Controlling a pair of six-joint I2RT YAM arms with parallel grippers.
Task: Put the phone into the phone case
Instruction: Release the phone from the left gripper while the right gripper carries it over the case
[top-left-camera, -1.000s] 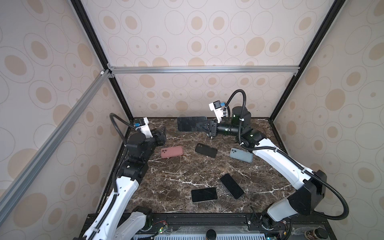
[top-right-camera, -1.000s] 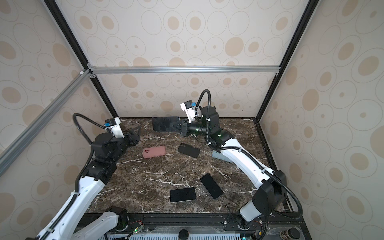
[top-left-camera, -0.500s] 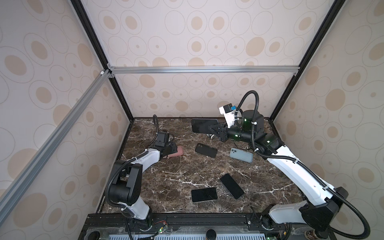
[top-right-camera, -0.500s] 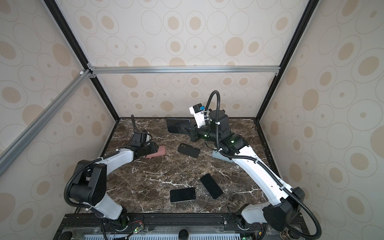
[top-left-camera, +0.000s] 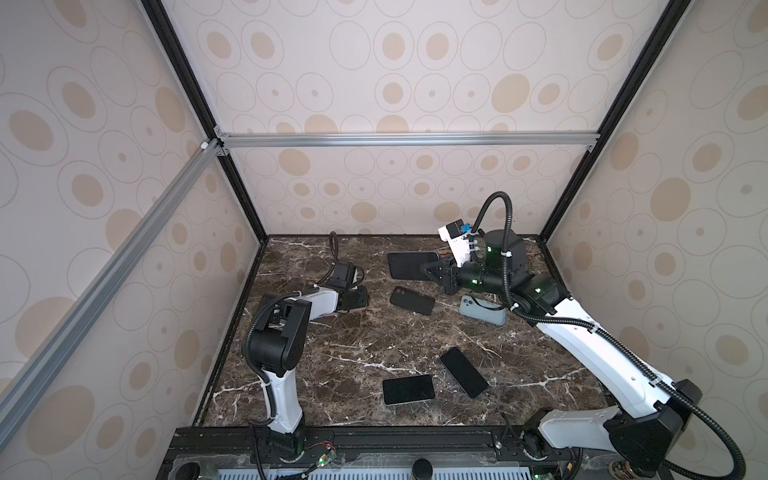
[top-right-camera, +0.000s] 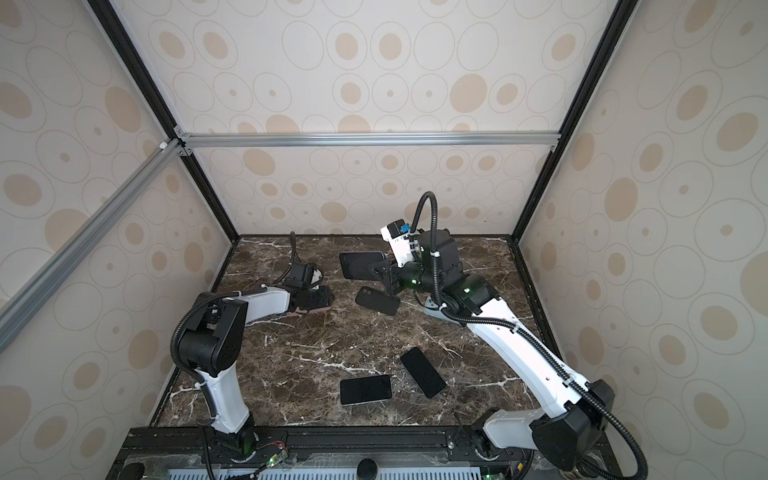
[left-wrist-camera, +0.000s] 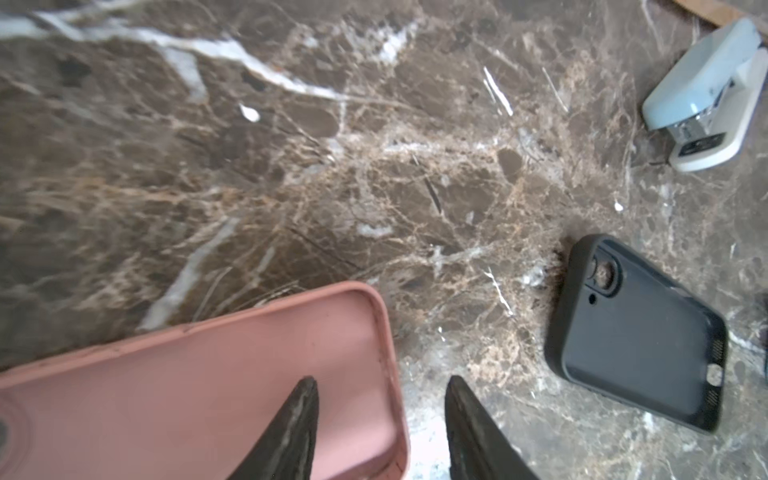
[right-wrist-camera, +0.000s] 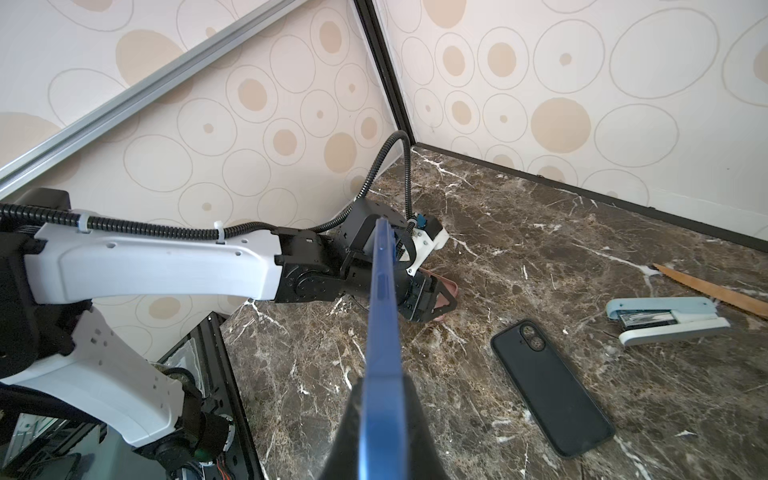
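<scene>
My right gripper is shut on a phone with a dark screen and a blue edge, and holds it level above the back of the table in both top views. The pink phone case lies open side up at the left, mostly hidden under my left gripper in both top views. In the left wrist view the left gripper is open and straddles the case's end rim. One finger is over the case's inside and the other is outside it.
A black phone case lies open side up in the middle between the two grippers. Behind it sits a light blue stapler with a wooden stick beyond. Two dark phones lie near the front edge. Walls close in three sides.
My left arm has come down from a raised pose onto the pink case. My right gripper has carried the phone to the right, away from the left side.
</scene>
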